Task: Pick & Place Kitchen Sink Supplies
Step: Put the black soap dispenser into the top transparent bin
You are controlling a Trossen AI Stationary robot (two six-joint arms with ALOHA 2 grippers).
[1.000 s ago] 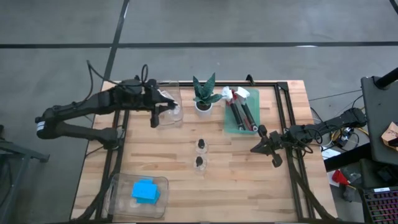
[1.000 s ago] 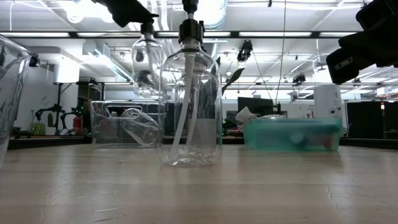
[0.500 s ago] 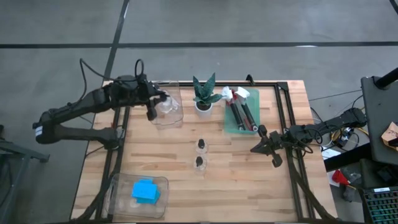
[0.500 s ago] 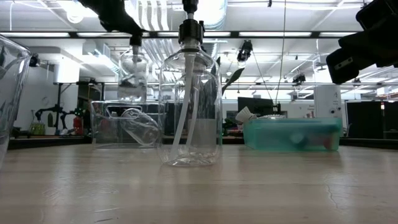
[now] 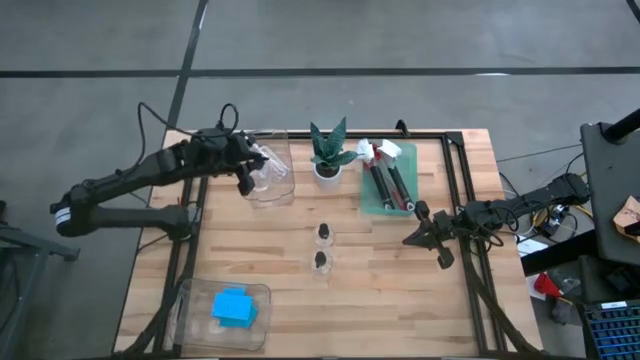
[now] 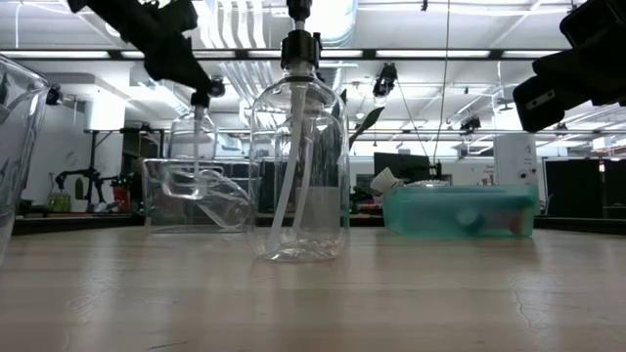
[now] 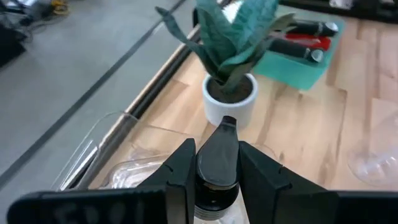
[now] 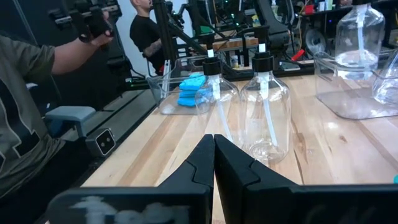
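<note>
My left gripper hangs over the clear tray at the table's far left, shut on a clear bottle with a black pump cap. The bottle's lower part dips below the tray's rim. Another clear bottle lies on its side in that tray. Two more bottles stand upright mid-table. Blue sponges lie in a clear tray at the near left. Brushes lie in the green tray. My right gripper waits shut at the right, touching nothing. My left gripper pinches the bottle's black pump cap between its two fingers, one on each side. The fingers slant down from the table's left side. The bottle hangs upright below them, clear of the table, over the tray.
A green potted plant in a white pot stands between the clear tray and the green tray. The sponge tray sits at the near left corner. A person shows beyond the table in the right wrist view.
My left gripper has carried the hanging bottle toward the table's left edge and down. The bottle, earlier above the tray's rim, now dips into the clear tray. The gripper has stayed shut on the cap.
</note>
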